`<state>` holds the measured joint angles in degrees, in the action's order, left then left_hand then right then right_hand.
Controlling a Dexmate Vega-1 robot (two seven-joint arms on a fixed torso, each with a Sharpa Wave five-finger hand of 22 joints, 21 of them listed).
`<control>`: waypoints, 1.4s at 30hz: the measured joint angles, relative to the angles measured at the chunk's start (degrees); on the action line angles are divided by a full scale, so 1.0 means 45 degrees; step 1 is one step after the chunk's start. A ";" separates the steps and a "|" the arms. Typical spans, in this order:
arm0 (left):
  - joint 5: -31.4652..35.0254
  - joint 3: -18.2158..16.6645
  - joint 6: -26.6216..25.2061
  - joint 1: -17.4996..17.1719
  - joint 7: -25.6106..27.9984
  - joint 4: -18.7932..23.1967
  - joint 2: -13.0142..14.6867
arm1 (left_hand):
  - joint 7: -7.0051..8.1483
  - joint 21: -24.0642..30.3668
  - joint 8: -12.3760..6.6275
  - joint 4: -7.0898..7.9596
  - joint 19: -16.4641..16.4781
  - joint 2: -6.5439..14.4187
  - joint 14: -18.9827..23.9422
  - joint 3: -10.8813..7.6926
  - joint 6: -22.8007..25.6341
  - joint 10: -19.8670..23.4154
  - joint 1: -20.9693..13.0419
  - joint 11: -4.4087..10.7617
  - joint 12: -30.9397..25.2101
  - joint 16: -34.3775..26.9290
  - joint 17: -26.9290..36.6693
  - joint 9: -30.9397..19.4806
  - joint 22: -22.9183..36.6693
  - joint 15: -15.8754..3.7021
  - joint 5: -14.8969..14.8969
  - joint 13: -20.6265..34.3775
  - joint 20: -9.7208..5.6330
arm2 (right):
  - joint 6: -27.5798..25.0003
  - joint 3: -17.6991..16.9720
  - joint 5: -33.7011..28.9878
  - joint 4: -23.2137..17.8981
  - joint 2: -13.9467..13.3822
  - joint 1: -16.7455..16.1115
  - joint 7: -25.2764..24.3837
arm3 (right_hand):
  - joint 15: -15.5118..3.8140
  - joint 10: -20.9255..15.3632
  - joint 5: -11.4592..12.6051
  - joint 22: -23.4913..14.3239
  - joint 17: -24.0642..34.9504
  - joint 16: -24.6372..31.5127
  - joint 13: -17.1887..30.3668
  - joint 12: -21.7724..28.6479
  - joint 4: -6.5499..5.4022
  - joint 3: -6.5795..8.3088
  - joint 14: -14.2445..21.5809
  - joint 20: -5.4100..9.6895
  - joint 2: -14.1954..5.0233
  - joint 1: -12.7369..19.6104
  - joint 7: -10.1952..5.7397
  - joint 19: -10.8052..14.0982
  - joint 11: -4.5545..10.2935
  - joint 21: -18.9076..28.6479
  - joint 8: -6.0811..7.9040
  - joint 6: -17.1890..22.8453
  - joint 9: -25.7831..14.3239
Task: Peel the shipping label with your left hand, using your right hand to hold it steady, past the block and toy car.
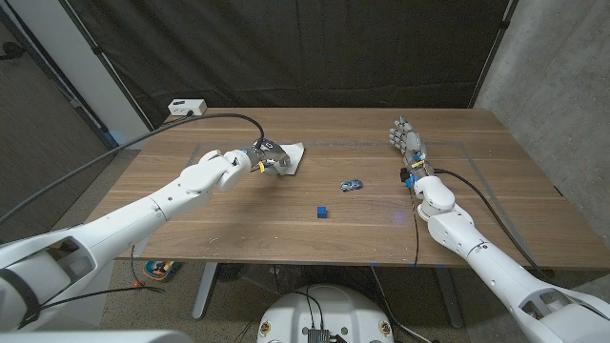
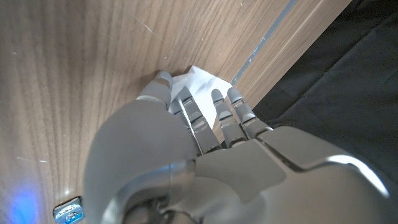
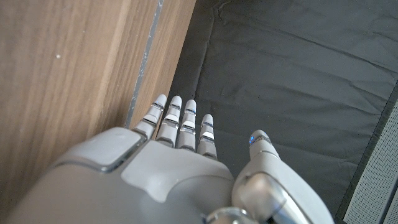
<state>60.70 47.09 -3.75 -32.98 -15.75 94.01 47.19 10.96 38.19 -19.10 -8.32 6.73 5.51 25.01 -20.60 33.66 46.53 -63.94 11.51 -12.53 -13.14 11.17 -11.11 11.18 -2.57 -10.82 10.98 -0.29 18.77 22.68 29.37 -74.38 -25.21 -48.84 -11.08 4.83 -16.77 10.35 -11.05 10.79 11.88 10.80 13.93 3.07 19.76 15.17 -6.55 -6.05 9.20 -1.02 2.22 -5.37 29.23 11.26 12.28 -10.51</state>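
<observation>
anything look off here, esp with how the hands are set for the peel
Yes. The left hand is on the white shipping label, but the right hand stands open far across the table, steadying nothing. The toy car and blue block sit undisturbed between them.

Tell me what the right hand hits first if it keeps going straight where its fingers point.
Nothing on the table, apparently: the right hand points toward the table's far edge, then the black curtain beyond. Depth is uncertain.

Left hand (image 1: pixel 268 157) fingers down; right hand (image 1: pixel 408 143) spread.
</observation>
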 measured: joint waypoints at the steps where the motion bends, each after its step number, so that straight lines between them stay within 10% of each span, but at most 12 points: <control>1: 0.0000 0.0003 0.0000 -0.0039 0.0000 -0.0068 0.0000 | -0.0086 0.0077 -0.0105 -0.0053 0.0104 0.0056 0.0253 -0.0182 0.0089 0.0218 -0.0202 -0.0213 -0.0003 0.0000 0.0000 0.0006 0.0000 -0.0005 0.0054 0.0000 -0.0031 | -0.0021 0.0000 -0.0025 0.0000 0.0000 0.0000 -0.0023 | 0.0000 0.0000 0.0000 0.0000 0.0000 0.0000 0.0000 0.0000 0.0000 0.0000 0.0000 0.0000 0.0000 0.0000 0.0000 0.0000 -0.0001 0.0000 0.0000 0.0000 0.0000; 9: -0.0148 0.0014 -0.0230 -0.0363 0.1146 -0.0315 0.0002 | -0.1429 0.0446 -0.1006 -0.0261 0.0537 0.0104 0.1623 -0.0801 0.1522 0.1865 -0.1370 -0.1359 -0.0474 -0.0237 0.0205 0.0053 0.0000 -0.0071 0.0107 0.0510 -0.0199 | -0.0123 0.0030 -0.0127 -0.0090 -0.0033 0.0035 -0.0127 | -0.0054 0.0002 0.0000 0.0000 0.0000 0.0000 0.0000 0.0000 0.0000 0.0000 0.0054 0.0000 0.0000 0.0001 0.0000 0.0000 -0.0002 0.0000 0.0000 0.0000 0.0000; 18: -0.0111 0.0009 -0.0870 -0.1029 0.3726 -0.0587 0.0007 | -0.2375 0.0816 -0.1747 -0.0211 0.0672 -0.0265 0.2387 -0.0559 0.2694 0.2589 -0.1938 -0.1489 -0.0680 -0.0681 0.0600 0.0043 0.0052 -0.0156 0.0107 0.1012 -0.0333 | -0.0158 0.0038 -0.0163 -0.0239 -0.0067 -0.0006 -0.0182 | -0.0054 0.0003 0.0000 0.0000 -0.0001 0.0000 0.0000 0.0000 -0.0036 0.0037 0.0053 0.0000 -0.0001 0.0001 0.0000 -0.0001 -0.0003 -0.0052 0.0000 0.0000 0.0000; 24: 0.0075 -0.0077 -0.1311 -0.1404 0.5611 -0.0825 -0.0163 | -0.2297 0.1024 -0.1793 -0.0171 0.0774 -0.0405 0.2796 -0.0391 0.3903 0.2970 -0.2076 -0.1328 -0.0610 -0.0889 0.0777 0.0198 0.0097 -0.0203 0.0137 0.0971 -0.0434 | -0.0136 0.0039 -0.0158 -0.0269 -0.0068 -0.0074 -0.0151 | -0.0054 -0.0041 0.0061 0.0000 0.0000 0.0000 0.0000 0.0000 -0.0035 0.0037 0.0053 0.0000 -0.0001 0.0001 0.0000 -0.0001 0.0041 -0.0051 0.0000 0.0000 0.0000; 29: 0.0374 -0.0083 -0.1657 -0.1625 0.7804 -0.1307 -0.0441 | -0.0111 0.1128 -0.1883 -0.0177 0.0845 -0.0423 0.3041 -0.0277 0.7636 0.3684 -0.2091 -0.0675 -0.0539 -0.0954 0.0860 0.0177 0.0096 -0.0250 0.0193 0.0931 -0.0416 | 0.0004 0.0029 -0.0057 -0.0269 -0.0052 -0.0143 0.0004 | -0.0080 -0.0088 0.0061 0.0000 -0.0026 0.0000 0.0000 0.0000 -0.0034 0.0037 0.0135 0.0001 -0.0001 0.0001 0.0000 0.0006 -0.0005 -0.0051 0.0000 0.0000 0.0000; 36: 0.0582 -0.0007 -0.1920 -0.1623 1.0923 -0.2001 -0.0803 | -0.0001 0.1321 -0.1768 -0.0107 0.0998 -0.0466 0.3317 -0.0142 0.7744 0.3750 -0.2175 -0.0732 -0.0538 -0.1084 0.0980 0.0223 0.0157 -0.0270 0.0193 0.0894 -0.0402 | 0.0034 0.0004 0.0029 -0.0484 -0.0096 -0.0263 0.0085 | -0.0365 -0.0852 0.0061 -0.0064 -0.0030 0.0148 0.0069 0.0198 0.0730 0.0549 0.1250 0.0183 0.0100 0.0983 0.0048 0.0645 0.0043 0.0006 0.0090 0.0414 0.0000; 42: 0.0582 0.0072 -0.1920 -0.1553 1.0923 -0.2430 -0.1173 | -0.0004 0.1473 -0.1680 -0.0103 0.1057 -0.0455 0.3617 -0.0036 0.7877 0.3835 -0.2323 -0.0780 -0.0470 -0.1179 0.1094 0.0222 0.0157 -0.0293 0.0193 0.0855 -0.0443 | -0.0103 0.0003 -0.0011 -0.0754 -0.0222 -0.0384 -0.0005 | -0.0482 -0.1043 0.0061 -0.0065 -0.0029 0.0148 0.0069 0.0249 0.0867 0.0547 0.1392 0.0184 0.0167 0.1112 0.0069 0.0727 0.0087 0.0010 0.0090 0.0572 0.0000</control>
<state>63.31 47.42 -12.39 -39.97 33.40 83.08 41.91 10.94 44.81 -26.66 -8.79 11.49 3.46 41.29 -20.77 69.10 63.78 -74.40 8.00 -14.64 -18.45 16.09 -10.11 11.89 -3.89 -9.95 14.83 -2.28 18.31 22.70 29.32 -77.77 -26.21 -50.57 -11.10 2.66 -21.46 10.63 -11.35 10.66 12.55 11.11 15.05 6.97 22.22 21.43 -5.73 -5.30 14.20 -0.71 5.50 -4.98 29.28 11.66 14.85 -10.51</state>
